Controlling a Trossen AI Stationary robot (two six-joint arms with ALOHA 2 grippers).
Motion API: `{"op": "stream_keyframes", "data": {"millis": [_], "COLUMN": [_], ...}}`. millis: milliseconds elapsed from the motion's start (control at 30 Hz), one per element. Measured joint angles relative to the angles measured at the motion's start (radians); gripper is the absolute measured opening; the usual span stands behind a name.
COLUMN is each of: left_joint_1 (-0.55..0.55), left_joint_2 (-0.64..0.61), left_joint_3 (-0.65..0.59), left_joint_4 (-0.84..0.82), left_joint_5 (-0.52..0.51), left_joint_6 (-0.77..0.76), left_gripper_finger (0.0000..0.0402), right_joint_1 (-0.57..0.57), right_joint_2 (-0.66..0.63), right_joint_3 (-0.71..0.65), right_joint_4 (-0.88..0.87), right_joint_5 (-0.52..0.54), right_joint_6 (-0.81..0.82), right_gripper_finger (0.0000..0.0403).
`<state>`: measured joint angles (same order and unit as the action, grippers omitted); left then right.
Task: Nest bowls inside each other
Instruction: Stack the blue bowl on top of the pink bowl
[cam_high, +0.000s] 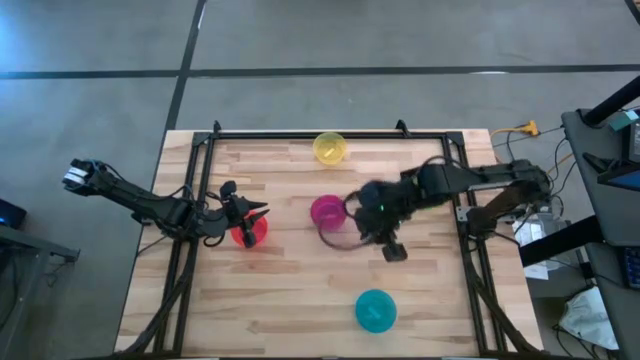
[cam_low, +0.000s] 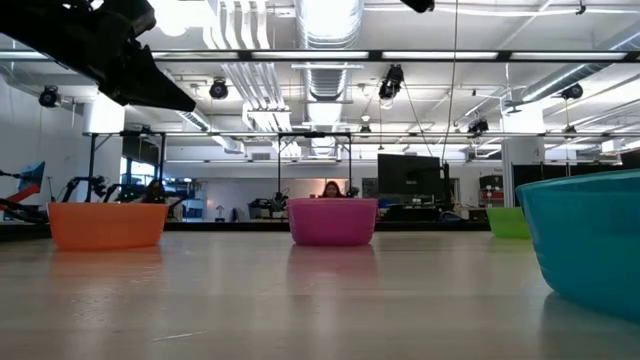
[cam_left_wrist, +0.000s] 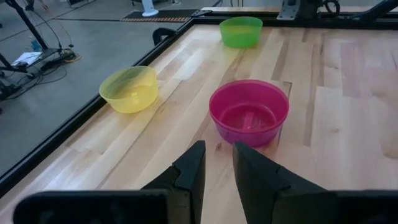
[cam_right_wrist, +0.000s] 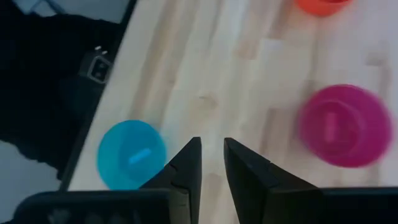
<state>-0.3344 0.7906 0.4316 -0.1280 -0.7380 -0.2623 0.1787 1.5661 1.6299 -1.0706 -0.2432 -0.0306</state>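
currently no bowls nested. left gripper (cam_high: 252, 212) over orange bowl (cam_high: 249, 230) at table's left, fingers (cam_left_wrist: 189, 171) narrowly apart, holding nothing. right gripper (cam_high: 392, 249) mid-table just right of pink bowl (cam_high: 327, 211), fingers (cam_right_wrist: 186, 168) slightly parted, empty. yellow bowl (cam_high: 330, 147) near far edge, teal bowl (cam_high: 376, 310) near front edge, green bowl (cam_left_wrist: 241, 31) by right rail. purple bowl not visible.
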Motion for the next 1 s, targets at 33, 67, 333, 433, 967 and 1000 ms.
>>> {"op": "stream_keyframes", "data": {"millis": [33,67,333,433,967,1000], "left_joint_1": [0.000,0.000,0.000,0.000,0.000,0.000], "left_joint_2": [0.000,0.000,0.000,0.001,0.002,0.004], "left_joint_3": [0.000,0.000,0.000,0.000,0.002,0.002], "left_joint_4": [0.005,0.009,0.019,0.031,0.073,0.079], "left_joint_5": [0.000,0.001,0.011,0.011,0.030,0.032], "left_joint_6": [0.000,0.003,0.008,0.008,0.009,0.009], "left_gripper_finger": [0.0067,0.0067,0.0067,0.0067,0.0067,0.0067], "right_joint_1": [0.027,0.056,0.304,0.381,0.442,0.431], "right_joint_2": [-0.001,-0.002,0.046,0.076,0.191,0.194], "right_joint_3": [-0.017,-0.032,-0.093,-0.088,-0.082,-0.082], "right_joint_4": [0.015,0.031,0.249,0.301,0.150,0.136], "right_joint_5": [0.000,0.000,0.014,0.073,0.316,0.318], "right_joint_6": [0.010,0.023,0.055,0.072,0.076,0.069], "right_gripper_finger": [0.0066,0.0066,0.0063,0.0061,0.0070,0.0072]}}
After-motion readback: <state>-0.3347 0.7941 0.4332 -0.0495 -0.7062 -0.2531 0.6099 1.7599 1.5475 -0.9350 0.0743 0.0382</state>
